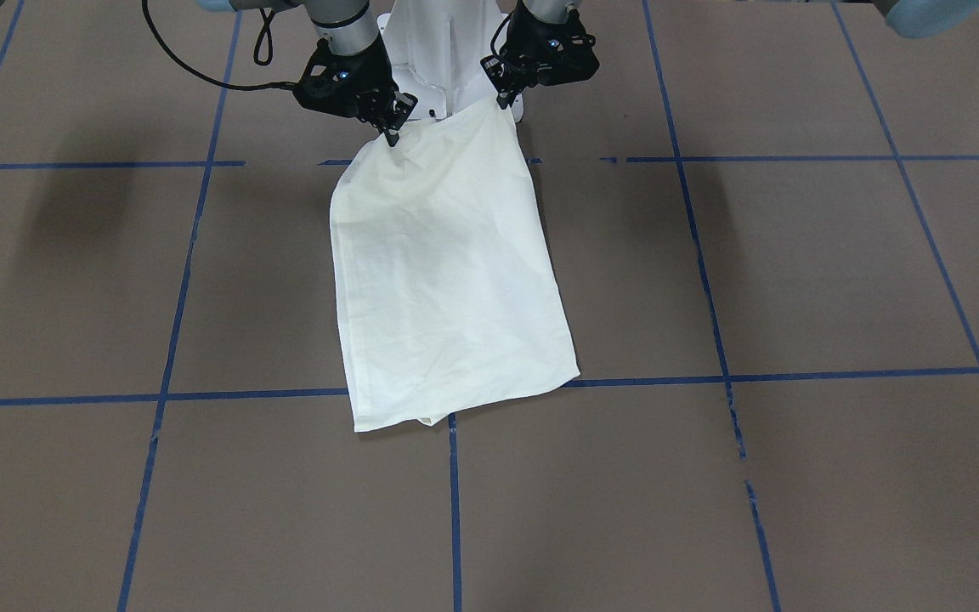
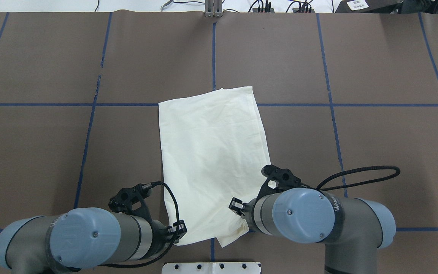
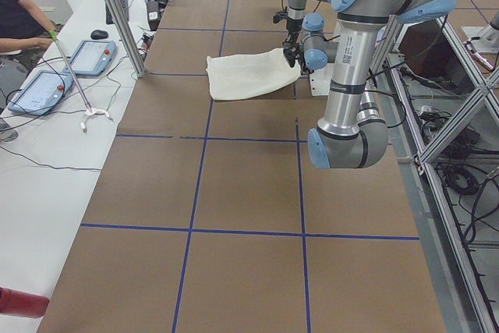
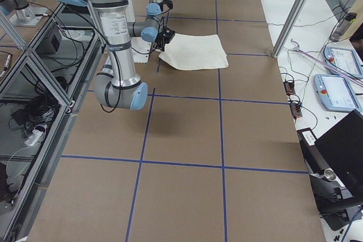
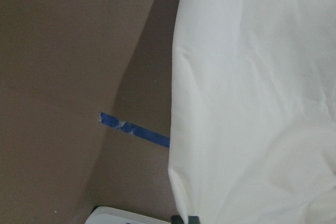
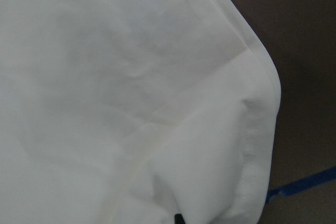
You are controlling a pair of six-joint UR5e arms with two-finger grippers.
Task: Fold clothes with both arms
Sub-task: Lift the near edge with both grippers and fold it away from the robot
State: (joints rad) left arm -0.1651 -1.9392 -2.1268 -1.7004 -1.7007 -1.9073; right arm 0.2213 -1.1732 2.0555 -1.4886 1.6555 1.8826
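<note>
Between the left gripper (image 1: 504,102) and right gripper (image 1: 393,136) stretches the near edge of the folded cream T-shirt (image 1: 447,272). Each pair of fingers is clenched on one corner; the remaining cloth lies flat beyond them.

Brown table (image 1: 795,272), blue tape lines (image 1: 795,374), cream shirt (image 1: 447,280)

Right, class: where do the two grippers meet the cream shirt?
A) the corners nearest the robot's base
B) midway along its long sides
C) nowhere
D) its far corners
A: the left gripper and right gripper each pinch a corner of the shirt on its base-side edge.
</note>
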